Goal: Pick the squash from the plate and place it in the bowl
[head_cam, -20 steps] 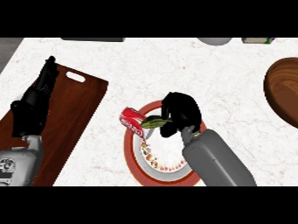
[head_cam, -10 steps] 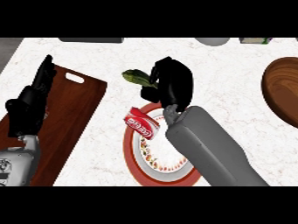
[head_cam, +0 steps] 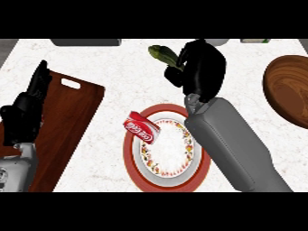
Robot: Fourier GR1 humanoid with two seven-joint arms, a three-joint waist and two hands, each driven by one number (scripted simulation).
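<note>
Count: one squash (head_cam: 161,54), one plate (head_cam: 167,149), one bowl (head_cam: 297,92), one red can (head_cam: 141,127), one cutting board (head_cam: 58,126)
Squash: lying aslant above the surface, long axis running upper left to lower right, free end pointing upper left, partly covered
Right hand (head_cam: 200,67): curling around the squash
Left hand (head_cam: 28,106): resting fingers up over the board
Bowl: being cut off at the right edge

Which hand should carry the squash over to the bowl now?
Right. The right hand already holds the squash, and the bowl sits on its side; the left hand rests over the cutting board.
</note>
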